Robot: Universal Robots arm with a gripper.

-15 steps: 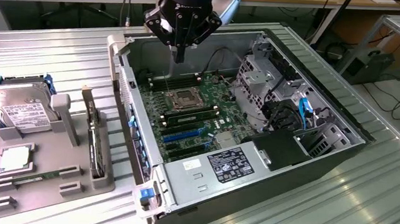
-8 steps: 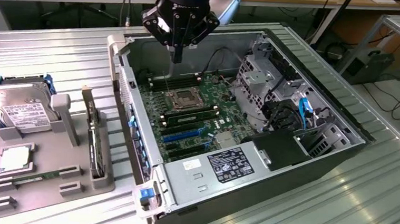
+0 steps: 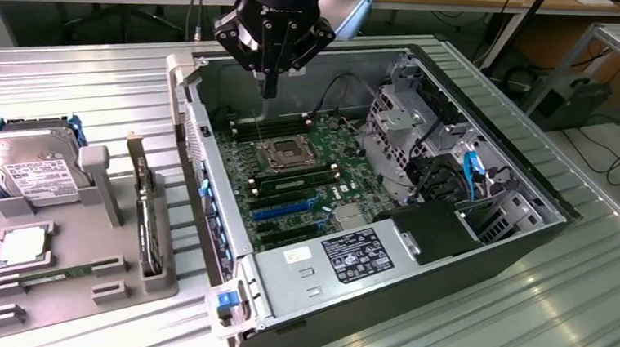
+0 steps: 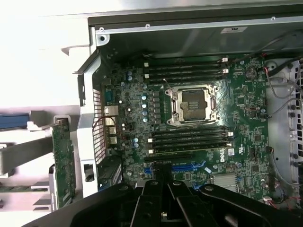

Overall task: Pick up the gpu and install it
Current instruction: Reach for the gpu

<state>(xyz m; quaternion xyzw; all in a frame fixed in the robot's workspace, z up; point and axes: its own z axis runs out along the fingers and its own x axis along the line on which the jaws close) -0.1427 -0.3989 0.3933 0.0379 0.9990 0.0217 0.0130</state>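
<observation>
The gpu (image 3: pixel 148 211) stands on edge in a slot of the grey holder tray (image 3: pixel 73 288), at the exterior view's left of the open computer case (image 3: pixel 414 254), with its pale bracket strip at the far end. In the wrist view the gpu (image 4: pixel 64 163) appears as a thin board beside the case's rear wall. My gripper (image 3: pixel 269 91) hangs above the far part of the motherboard (image 3: pixel 287 180), inside the case's outline, shut with nothing between its fingers. Seen from the wrist, the gripper (image 4: pixel 163 178) points down over the blue expansion slots (image 4: pixel 189 168).
The holder tray also carries a silver hard drive (image 3: pixel 26 168), a processor chip (image 3: pixel 23 245) and a green memory stick (image 3: pixel 63 274). Inside the case are the processor socket (image 3: pixel 288 153), memory slots (image 3: pixel 293 176), a drive cage (image 3: pixel 400 131) and a power supply (image 3: pixel 353 254). Everything rests on a ribbed metal table (image 3: pixel 518 319).
</observation>
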